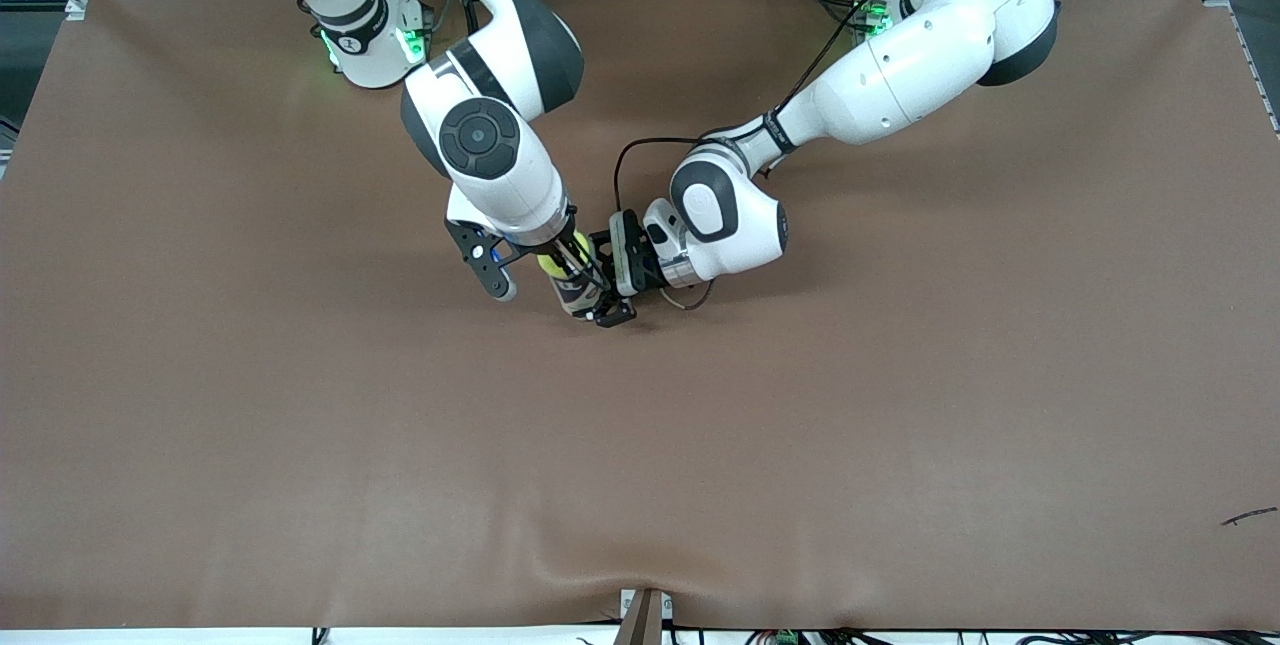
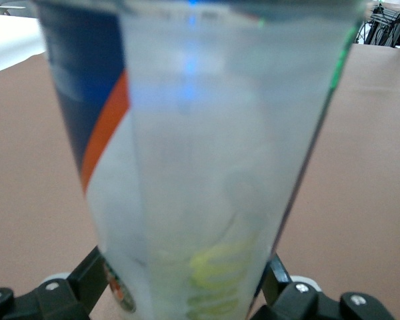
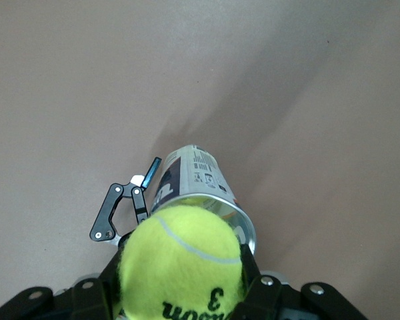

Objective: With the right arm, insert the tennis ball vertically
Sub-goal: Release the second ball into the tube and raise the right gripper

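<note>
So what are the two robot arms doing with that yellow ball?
The left end effector is open around a clear plastic tennis-ball tube with a blue, orange and white label, standing upright on the brown table. The right end effector is shut on a fuzzy yellow tennis ball just above the tube's open mouth. It is not in yet.

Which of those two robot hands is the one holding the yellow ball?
The right gripper, on the arm based toward the front view's left. Its fingers pinch the tennis ball above the can's open mouth. The left gripper is open around the can itself.
</note>
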